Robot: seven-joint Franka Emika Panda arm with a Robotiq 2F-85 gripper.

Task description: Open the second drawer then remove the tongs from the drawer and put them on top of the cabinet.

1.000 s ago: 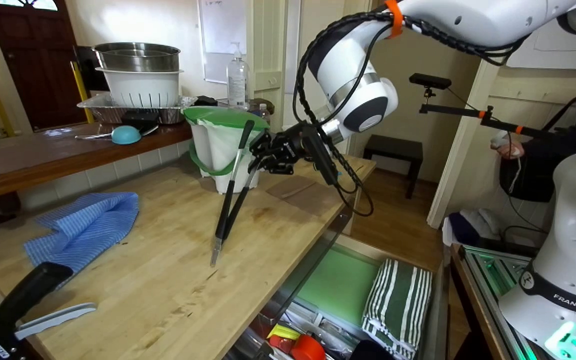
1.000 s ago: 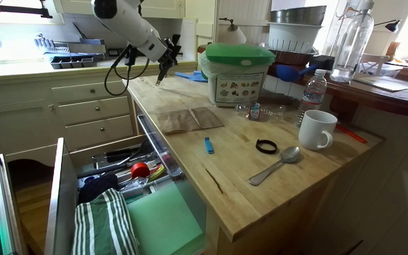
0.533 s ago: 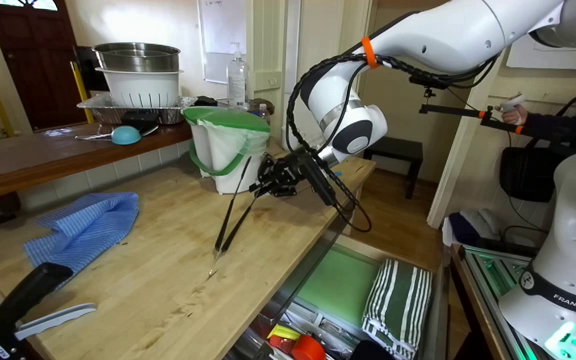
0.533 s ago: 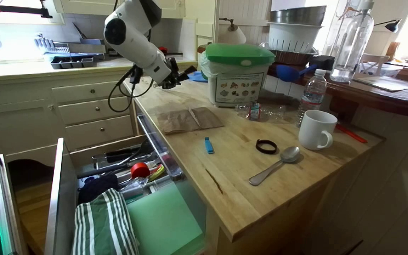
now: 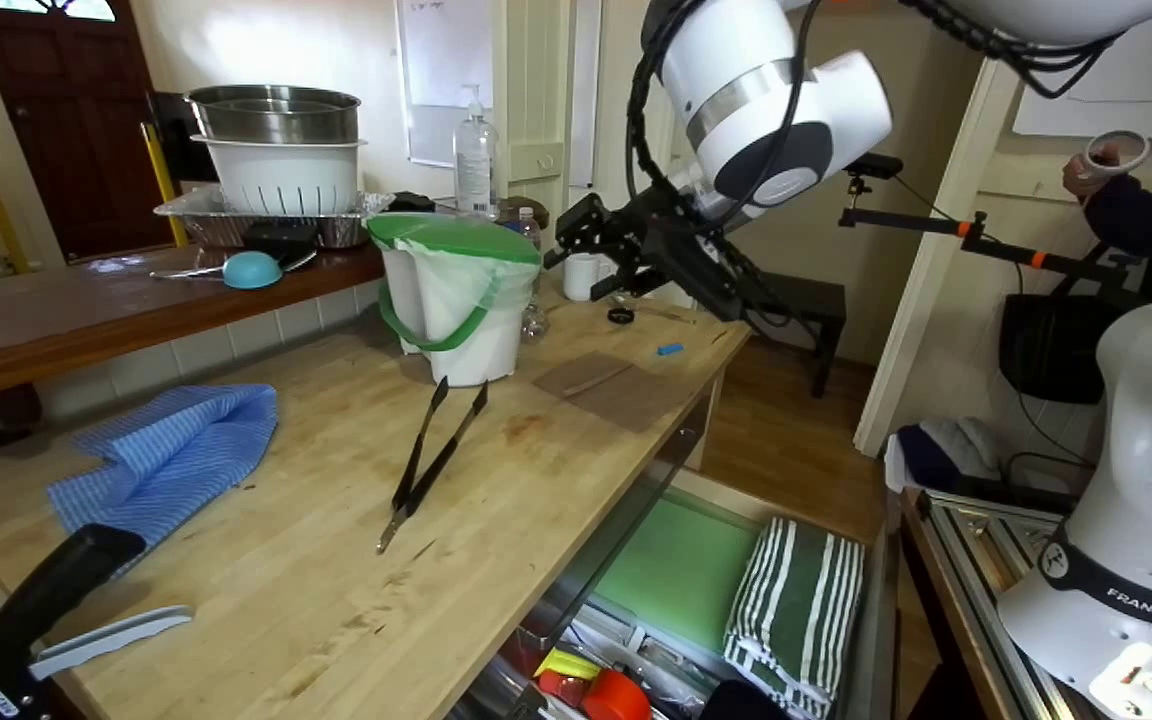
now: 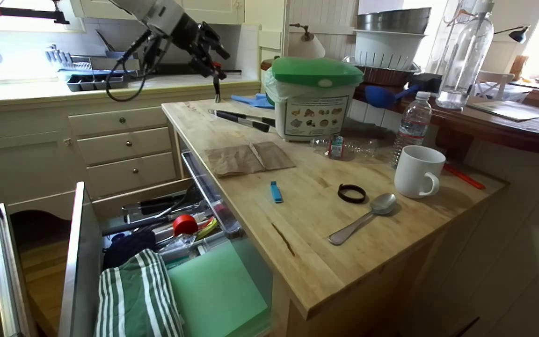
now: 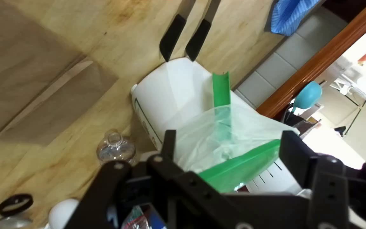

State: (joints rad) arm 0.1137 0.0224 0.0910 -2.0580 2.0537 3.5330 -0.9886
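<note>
The slim dark tongs (image 5: 443,460) lie on the cabinet's wooden top (image 5: 316,590), spread in a narrow V. Their free ends point at the foot of the bucket; in the wrist view the dark arms of the tongs (image 7: 172,37) reach its base. My gripper (image 5: 573,277) is up in the air past the bucket, well away from the tongs. Its fingers (image 7: 169,141) stand wide apart with nothing between them; only the bucket shows through the gap. The second drawer (image 6: 74,262) is pulled out, with a striped cloth, a green board and utensils inside.
The white bucket with a green lid (image 6: 316,103) stands close to the tongs and gripper. A brown paper bag (image 6: 246,159), a mug (image 6: 417,171) and a spoon (image 6: 358,224) are on the top. A blue cloth (image 5: 176,450) and a black-handled tool (image 5: 46,580) lie farther along.
My gripper has let go of the tongs and opened. The tongs have dropped from a raised, leaning pose to lying on the wooden top. The arm has risen and drawn back from them.
</note>
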